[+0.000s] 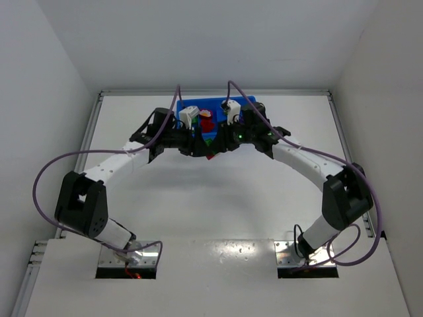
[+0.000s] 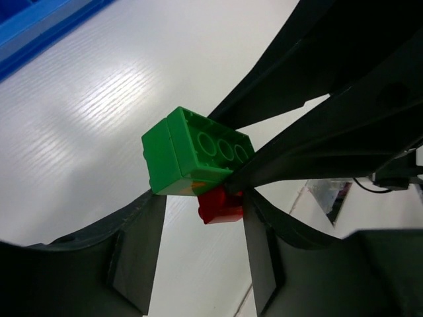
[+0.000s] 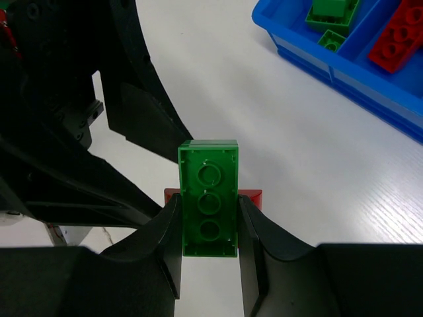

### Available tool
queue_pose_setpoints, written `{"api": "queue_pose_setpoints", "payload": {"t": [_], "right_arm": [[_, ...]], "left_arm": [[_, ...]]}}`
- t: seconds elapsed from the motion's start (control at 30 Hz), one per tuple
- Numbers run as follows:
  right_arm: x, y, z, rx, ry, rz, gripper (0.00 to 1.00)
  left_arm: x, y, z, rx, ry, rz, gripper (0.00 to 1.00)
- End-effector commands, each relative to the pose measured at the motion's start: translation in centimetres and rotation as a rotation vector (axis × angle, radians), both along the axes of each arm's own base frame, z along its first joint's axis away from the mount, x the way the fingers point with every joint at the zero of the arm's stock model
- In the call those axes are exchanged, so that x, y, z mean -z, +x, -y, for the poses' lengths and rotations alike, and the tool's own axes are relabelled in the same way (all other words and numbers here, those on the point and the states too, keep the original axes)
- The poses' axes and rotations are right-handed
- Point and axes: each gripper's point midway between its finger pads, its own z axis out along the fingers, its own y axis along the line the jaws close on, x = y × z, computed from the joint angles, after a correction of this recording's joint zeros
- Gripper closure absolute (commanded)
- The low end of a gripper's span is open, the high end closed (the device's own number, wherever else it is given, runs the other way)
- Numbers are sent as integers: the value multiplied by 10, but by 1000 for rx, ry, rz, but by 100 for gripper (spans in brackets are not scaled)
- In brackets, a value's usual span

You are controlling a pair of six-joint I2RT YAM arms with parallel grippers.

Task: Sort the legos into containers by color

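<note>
White table (image 1: 211, 205) with a ribbed surface and rails (image 1: 90, 132) along its left and right edges. Plain white walls (image 1: 211, 39) left, right and far. Diffuse light, soft shadows.

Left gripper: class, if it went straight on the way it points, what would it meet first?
Probably the red brick, clipped to the green brick that the right gripper holds. It sits just ahead, between the left gripper's fingers. Depth is unclear; they may already touch.
</note>
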Motion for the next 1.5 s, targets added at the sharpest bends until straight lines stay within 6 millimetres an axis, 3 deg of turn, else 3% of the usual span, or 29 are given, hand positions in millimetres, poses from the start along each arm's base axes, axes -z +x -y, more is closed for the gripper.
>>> {"api": "queue_pose_setpoints", "payload": {"t": [0.0,0.23,0.33,0.5,0.73,0.8,0.83,0.87,0.93,0.97,1.03,1.07,1.13,1.17,1.23,1.33,1.47], "right_arm": [[-42,3,-5,-15,55,95,99],[-58,14,-5,15,56,147,99],[-56,19,-4,28,38,155,99],[-64,29,2,55,27,196,100],[-74,43,20,104,-9,262,100],[-70,43,27,116,-16,253,100],[-70,45,35,129,-22,261,100],[-56,46,44,145,-40,235,100],[-54,38,48,123,-23,225,100],[-46,33,51,95,-15,212,100],[-38,23,52,59,-6,196,100],[-39,13,47,1,19,190,100],[-42,11,47,-35,56,192,100],[-42,-5,40,-115,100,167,100],[-40,-12,38,-169,158,120,100],[-37,-42,24,-327,278,-23,100],[-33,-52,19,-384,339,-89,100]], "left_arm": [[-20,9,5,26,-82,15,46],[-18,4,8,56,-156,-43,57],[-14,2,7,65,-179,-74,67],[-2,-9,7,70,-198,-120,100],[9,-16,-3,34,-177,-118,100],[11,-19,-7,39,-154,-90,100],[15,-17,-9,22,-132,-83,95],[13,-17,-11,18,-121,-61,89],[13,-16,-15,10,-94,-29,71],[8,-14,-18,2,-98,-17,67],[2,-13,-20,31,-93,14,54],[-2,-14,-19,49,-97,23,50],[-12,-10,-19,77,-101,52,43],[-14,-12,-16,102,-116,47,39],[-24,-11,-12,140,-136,68,36],[-37,-20,-4,251,-195,75,31],[-43,-27,0,322,-233,69,30]]}}
